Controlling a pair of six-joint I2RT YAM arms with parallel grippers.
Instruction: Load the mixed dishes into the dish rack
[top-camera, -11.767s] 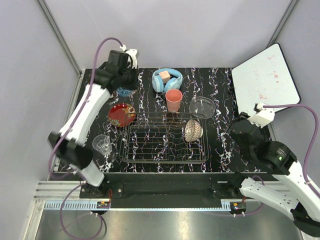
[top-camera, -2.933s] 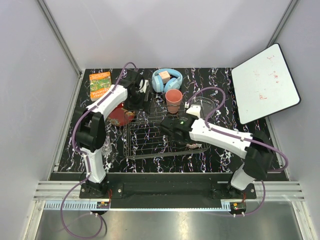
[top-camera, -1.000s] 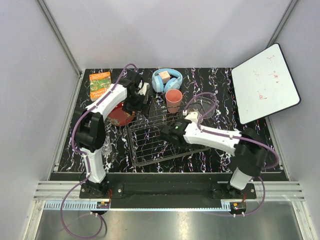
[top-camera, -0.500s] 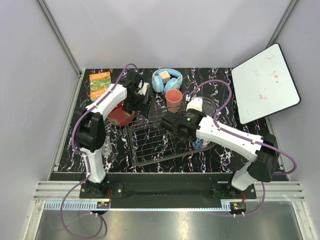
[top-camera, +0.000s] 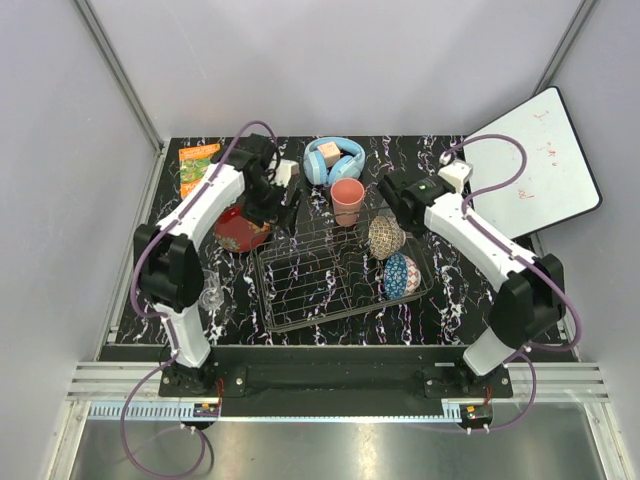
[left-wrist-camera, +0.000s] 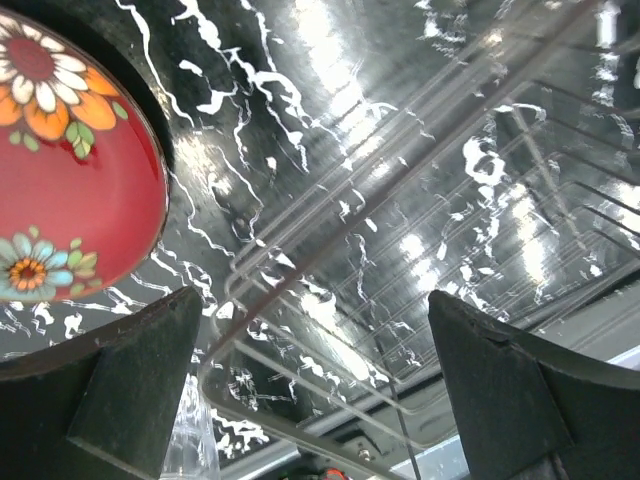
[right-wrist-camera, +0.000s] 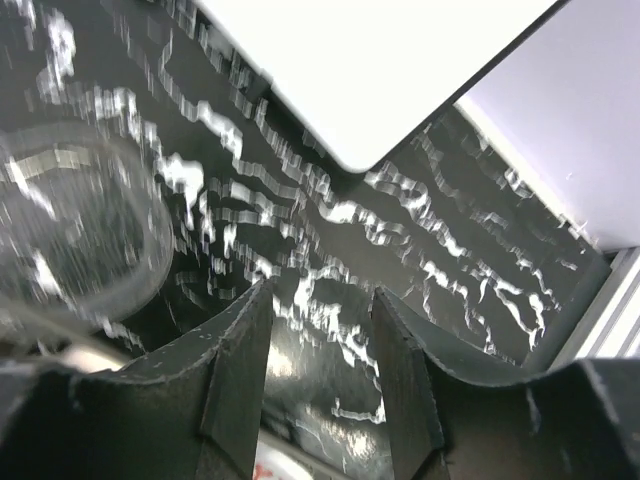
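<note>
The dish rack (top-camera: 310, 280) lies skewed in the middle of the table. A beige-brown bowl (top-camera: 384, 237) and a blue-patterned bowl (top-camera: 401, 275) stand on edge at its right end. The salmon-pink cup (top-camera: 347, 200) stands behind the rack. A red floral dish (top-camera: 240, 228) lies to the rack's left, and a glass tumbler (top-camera: 209, 292) stands nearer the front left. My left gripper (top-camera: 287, 203) hangs open over the rack's back-left corner (left-wrist-camera: 400, 230), beside the red dish (left-wrist-camera: 70, 190). My right gripper (top-camera: 393, 192) is open and empty at the back right, with the clear glass dish (right-wrist-camera: 70, 230) to its left.
Light-blue headphones (top-camera: 333, 158) with a small block lie at the back centre. An orange book (top-camera: 197, 165) is at the back left. A whiteboard (top-camera: 530, 165) leans off the table's right back corner, close to my right arm.
My right arm has pulled back from over the rack to the back right. The blue-patterned bowl now stands free in the rack. The left arm has come down and opened its gripper.
</note>
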